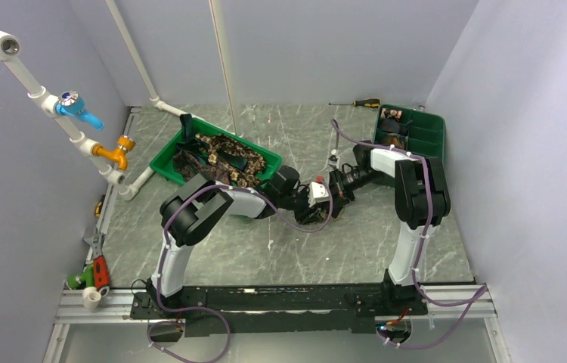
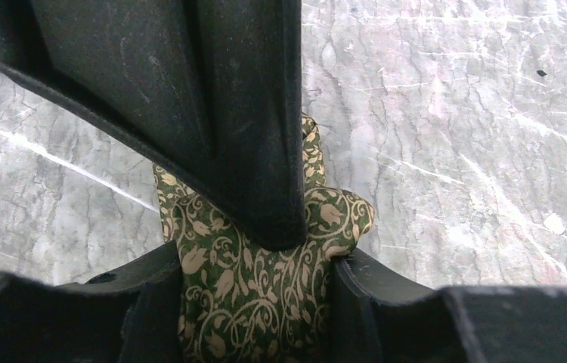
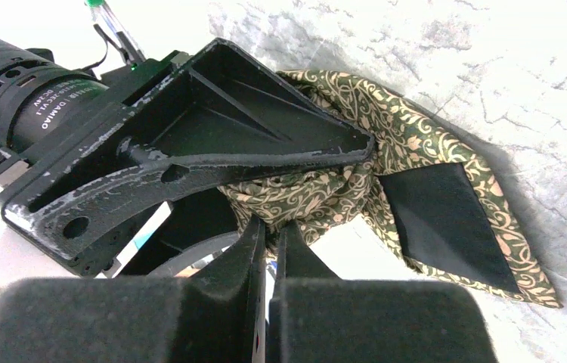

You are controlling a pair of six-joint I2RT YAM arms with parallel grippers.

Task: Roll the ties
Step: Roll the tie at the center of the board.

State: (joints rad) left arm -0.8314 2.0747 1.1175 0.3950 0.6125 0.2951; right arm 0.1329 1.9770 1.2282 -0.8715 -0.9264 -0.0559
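1. The tie [image 2: 250,302], olive green with a tan vine pattern, sits between both tools at the middle of the table [image 1: 265,249], just above its marble top
2. The left gripper [image 2: 258,274] is half open around it: in the left wrist view the fabric fills the whole gap between the two lower fingers, touching both
3. The right gripper [image 3: 271,227] has its jaws drawn almost together, leaving only a thin slit, and the tie's folded edge is caught at their tips
4. In the left wrist view the right gripper comes in from above as one dark wedge. Its tip presses into the tie, and the cloth bulges out on either side of it
5. Only the right wrist view shows the tie's broad pointed end. It is spread on the table to the right of the jaws, underside up, with the black lining [image 3: 439,219] showing. One finger of the left gripper lies across the fabric above it
6. The top view shows almost nothing of this tie, because the two wrists meet over it and cover it
7. Only the top view shows the rest:
   - The left tray [image 1: 161,162] holds a heap of loose ties [image 1: 224,155]
   - The right tray [image 1: 435,125] holds coiled ties [image 1: 394,140] in its far-left compartments
   - A screwdriver [image 1: 360,103] lies beside the right tray at the far wall
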